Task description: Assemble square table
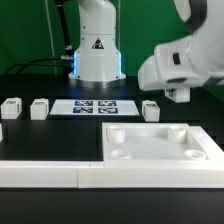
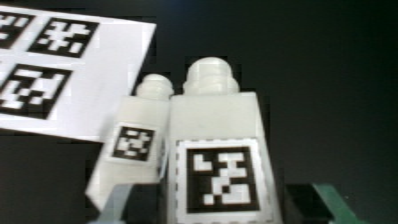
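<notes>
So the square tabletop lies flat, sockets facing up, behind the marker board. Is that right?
Not quite. The square tabletop does lie flat with its sockets facing up, but it is in front of the marker board, nearer the camera, as the exterior view shows.

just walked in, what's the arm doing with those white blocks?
The gripper hangs by the tabletop's far edge, at the exterior view's right. In the wrist view a leg sits between its fingers, with a second leg just behind it, next to the marker board. Whether the first leg is actually gripped is unclear. Two more legs wait at the exterior view's left. The sockets that show hold no leg yet.
</notes>
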`<state>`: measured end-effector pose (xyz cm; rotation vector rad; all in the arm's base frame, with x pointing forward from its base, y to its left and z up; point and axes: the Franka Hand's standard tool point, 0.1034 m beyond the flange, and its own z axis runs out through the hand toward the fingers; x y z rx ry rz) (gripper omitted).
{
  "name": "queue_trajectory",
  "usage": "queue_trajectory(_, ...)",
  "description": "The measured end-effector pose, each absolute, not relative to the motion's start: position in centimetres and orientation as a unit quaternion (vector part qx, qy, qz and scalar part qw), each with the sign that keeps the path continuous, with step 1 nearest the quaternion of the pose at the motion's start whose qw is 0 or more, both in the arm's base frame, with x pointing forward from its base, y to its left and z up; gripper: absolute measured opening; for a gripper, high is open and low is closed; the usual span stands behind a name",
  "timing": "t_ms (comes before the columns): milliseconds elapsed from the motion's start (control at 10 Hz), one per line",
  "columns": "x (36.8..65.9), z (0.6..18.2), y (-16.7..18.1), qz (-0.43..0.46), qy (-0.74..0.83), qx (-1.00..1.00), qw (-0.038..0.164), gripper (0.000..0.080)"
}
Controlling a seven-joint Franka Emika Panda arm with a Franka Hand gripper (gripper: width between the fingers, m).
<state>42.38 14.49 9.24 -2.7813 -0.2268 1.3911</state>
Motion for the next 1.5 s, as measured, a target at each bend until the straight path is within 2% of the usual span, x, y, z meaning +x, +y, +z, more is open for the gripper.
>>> queue_trajectory(100, 42.8, 11.3, 14.0, 0.438, -0.075, -0.896, 0.011, 0.0291)
queue_trajectory(200, 42.6, 12.3, 13.8, 0.422, -0.079, -0.903, 0.004, 0.0291)
queue_trajectory(300, 42.8, 11.5, 14.0, 0.391, -0.077, -0.917, 0.007, 0.0291)
queue_trajectory(500, 44.3, 11.3, 13.9, 0.313, -0.084, -0.946, 0.018, 0.0291)
queue_trajectory(600, 46.4, 11.2, 12.7, 0.270, -0.092, -0.958, 0.036, 0.0291)
queue_trajectory(700, 48.7, 12.2, 11.6, 0.239, -0.083, -0.967, 0.041, 0.0291)
queue_trajectory(800, 51.7, 14.0, 11.0, 0.194, -0.096, -0.976, 0.041, 0.0291)
queue_trajectory(900, 53.7, 15.4, 10.7, 0.165, -0.119, -0.979, 0.028, 0.0291)
queue_trajectory(1000, 54.2, 14.8, 11.1, 0.108, -0.113, -0.987, 0.033, 0.0291)
queue_trajectory(1100, 53.6, 14.5, 10.8, 0.081, -0.111, -0.990, 0.033, 0.0291)
queue_trajectory(1500, 55.2, 14.4, 10.6, -0.050, -0.107, -0.992, 0.034, 0.0291)
